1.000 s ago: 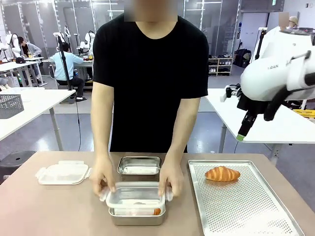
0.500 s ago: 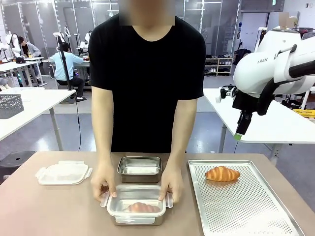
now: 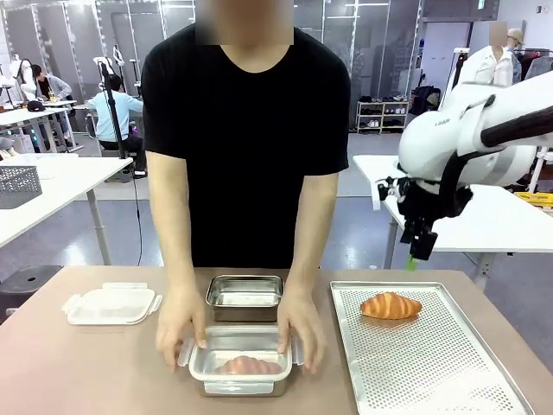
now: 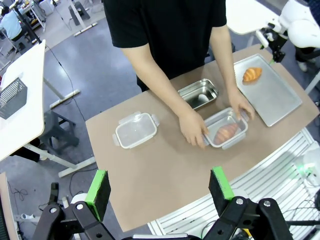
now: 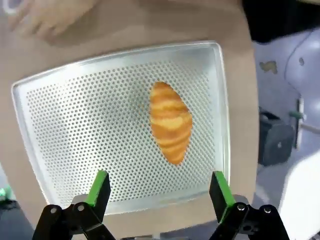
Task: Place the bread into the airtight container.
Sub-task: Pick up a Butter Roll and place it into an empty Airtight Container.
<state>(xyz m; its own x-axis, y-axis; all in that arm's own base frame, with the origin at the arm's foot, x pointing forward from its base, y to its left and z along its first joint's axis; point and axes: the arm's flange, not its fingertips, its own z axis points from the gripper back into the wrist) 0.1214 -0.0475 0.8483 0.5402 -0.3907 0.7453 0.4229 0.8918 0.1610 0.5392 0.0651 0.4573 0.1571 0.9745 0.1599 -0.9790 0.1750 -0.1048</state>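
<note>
Pickup of the second croissant is judged the step in hand. The first croissant lies in the near steel container, which a person's hands flank at both ends. The second lies alone on the perforated tray, toward its far end. The right claw hangs above it, spread wide and empty, a pad to each long flank; the next move likely calls for a straight descent and a gentle close. The left claw, likewise wide and empty, hangs high over the brown table. Farther back are an empty steel container, a clear lid, then white tables in a glass-walled workroom.
</note>
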